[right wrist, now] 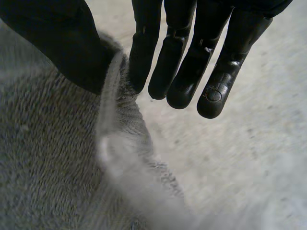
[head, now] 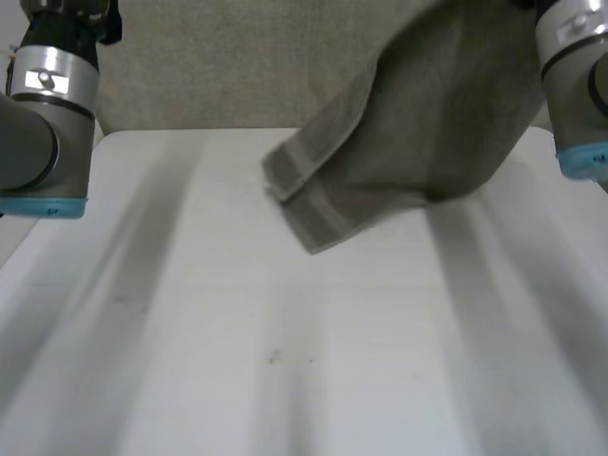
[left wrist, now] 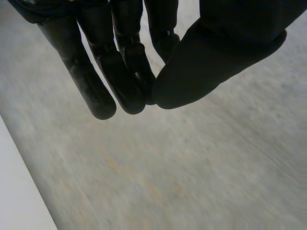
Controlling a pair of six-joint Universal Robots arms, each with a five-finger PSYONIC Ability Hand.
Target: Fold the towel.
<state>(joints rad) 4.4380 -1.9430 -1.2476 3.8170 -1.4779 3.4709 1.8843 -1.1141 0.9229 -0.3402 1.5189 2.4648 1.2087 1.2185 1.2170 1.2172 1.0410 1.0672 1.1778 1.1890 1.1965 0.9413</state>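
The right robot hand (right wrist: 184,72) pinched the grey-brown terry towel (head: 427,123) above the white bench (head: 237,332), probably to hang it straight; the left robot hand (left wrist: 120,72) was empty, fingers straight.

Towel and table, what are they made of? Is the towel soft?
The towel looks like soft terry cloth, grey-beige and matte: the right wrist view shows fuzzy little loops, with a flatter woven band at its edge. The table looks hard, smooth and white, probably laminate or painted board; that cannot be told for sure.
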